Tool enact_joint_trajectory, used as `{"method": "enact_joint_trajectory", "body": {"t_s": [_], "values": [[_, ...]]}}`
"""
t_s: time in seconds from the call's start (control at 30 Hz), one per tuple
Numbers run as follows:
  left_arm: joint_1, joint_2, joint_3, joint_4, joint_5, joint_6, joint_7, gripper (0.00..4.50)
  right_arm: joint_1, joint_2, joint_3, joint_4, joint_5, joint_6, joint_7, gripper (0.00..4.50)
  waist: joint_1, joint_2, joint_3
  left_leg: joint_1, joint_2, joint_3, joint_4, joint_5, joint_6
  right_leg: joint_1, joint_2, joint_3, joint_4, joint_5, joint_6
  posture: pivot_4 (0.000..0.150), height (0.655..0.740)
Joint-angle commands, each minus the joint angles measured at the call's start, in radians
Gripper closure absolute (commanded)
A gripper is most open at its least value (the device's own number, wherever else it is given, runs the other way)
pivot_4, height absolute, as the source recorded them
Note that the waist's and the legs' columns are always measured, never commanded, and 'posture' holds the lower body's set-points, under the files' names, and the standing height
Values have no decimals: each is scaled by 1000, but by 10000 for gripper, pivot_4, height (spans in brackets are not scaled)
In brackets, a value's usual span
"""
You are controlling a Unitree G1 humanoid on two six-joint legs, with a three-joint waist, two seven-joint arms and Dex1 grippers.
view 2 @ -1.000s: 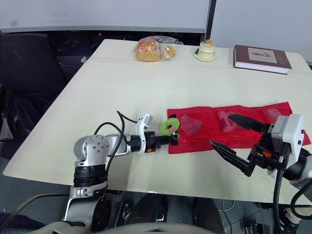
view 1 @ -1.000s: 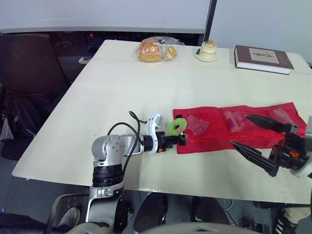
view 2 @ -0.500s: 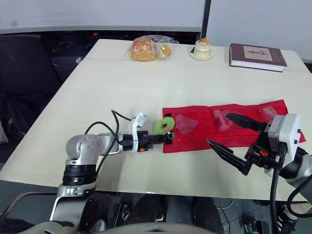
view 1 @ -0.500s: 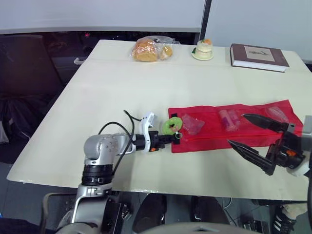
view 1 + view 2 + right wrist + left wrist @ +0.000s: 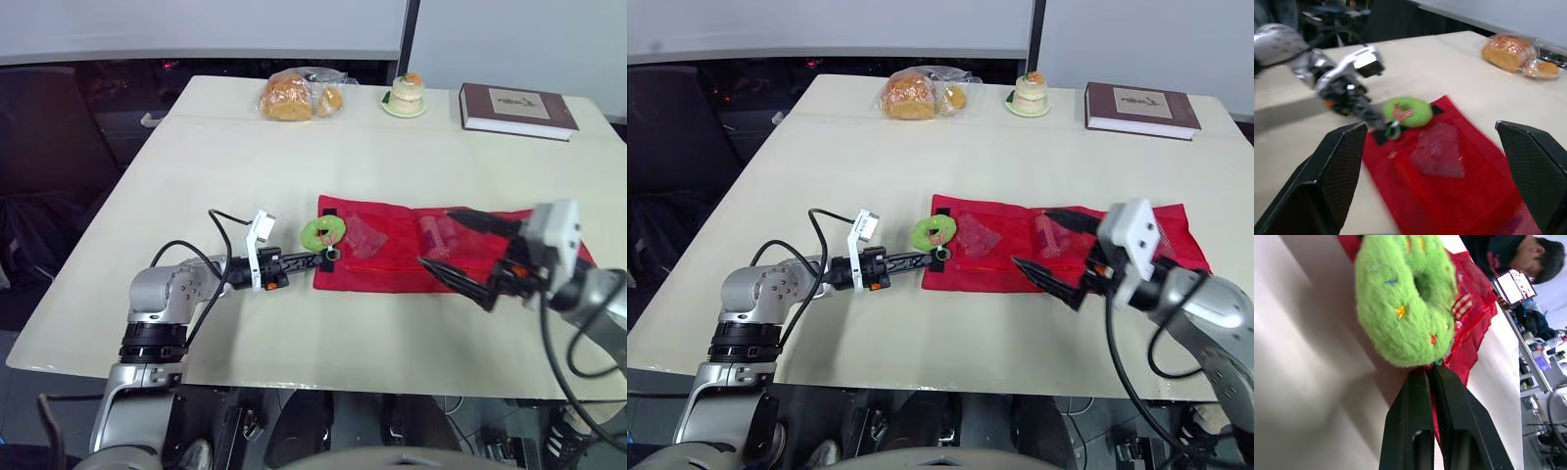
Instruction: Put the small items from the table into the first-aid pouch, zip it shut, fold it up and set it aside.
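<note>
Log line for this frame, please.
left gripper: shut on red pouch corner, beside green fuzzy ring | right gripper: open, above red pouch | red pouch: flat, unfolded on table

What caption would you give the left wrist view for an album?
Left gripper pinching the edge of the red pouch, right beside a fuzzy green ring.

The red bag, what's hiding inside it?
Through the red mesh pouch you can see a clear plastic packet and a small pinkish bundle. The open right gripper hangs over the middle, so anything beneath it is covered.
</note>
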Motion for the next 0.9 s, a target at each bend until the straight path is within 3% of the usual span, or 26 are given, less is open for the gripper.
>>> {"method": "enact_joint_trajectory", "body": {"t_s": [0.03, 0.23, 0.47, 0.83, 0.9], "values": [[-22, 4, -10, 0, 4, -42, -36, 43515, -163, 79, 150, 122, -113, 54, -48, 0, 2, 0, 0, -4, 0, 0, 0, 2, -3, -4, 1, 0, 0, 1, -1, 1500, 7289], [-15, 5, -23, -4, 12, -65, -41, 43515, -420, 283, 316, 321, -218, 146, -96, 0, -1, 1, 2, -6, 0, -1, 0, 3, -5, -5, 3, -5, 1, 1, 0, 1500, 7289], [-4, -3, -23, -21, 11, -75, -29, 43515, -651, 428, 499, 611, -461, 46, -59, 0, -4, 2, 3, -5, -1, 0, 0, 3, -5, -5, 7, -7, 2, 3, 3, 1500, 7289], [11, -14, -23, -51, 7, -78, -15, 43515, -693, 520, 558, 815, -598, 93, 28, 0, -18, 2, 3, -5, -1, 0, 0, 4, -5, -5, 7, -8, 3, 4, 4, 1500, 7289], [10, -16, -24, -49, 8, -81, -13, 45000, -678, 523, 554, 805, -595, 131, 49, 7890, -22, 2, 3, -5, -1, 0, 0, 4, -6, -5, 7, -8, 3, 4, 4, 1500, 7289]]}}
